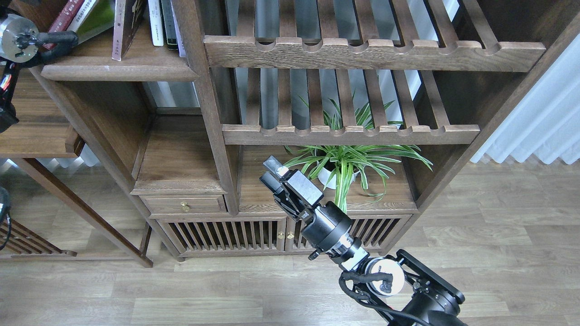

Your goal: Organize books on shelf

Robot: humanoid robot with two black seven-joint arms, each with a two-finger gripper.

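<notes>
The right claw [275,171] hangs empty, its fingers' gap unclear; the left claw is unseen. The books [90,18] lean at eleven o'clock on the shelf [122,70], seemingly needing straightening.

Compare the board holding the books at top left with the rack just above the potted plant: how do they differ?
The shelf is a solid flat board; the rack is open slats with gaps between them. The shelf's front edge is smooth and rounded; the rack's front rail is scalloped. The shelf carries the books; the rack carries nothing visible. Both are dark-brown wood in the same bookcase.
</notes>
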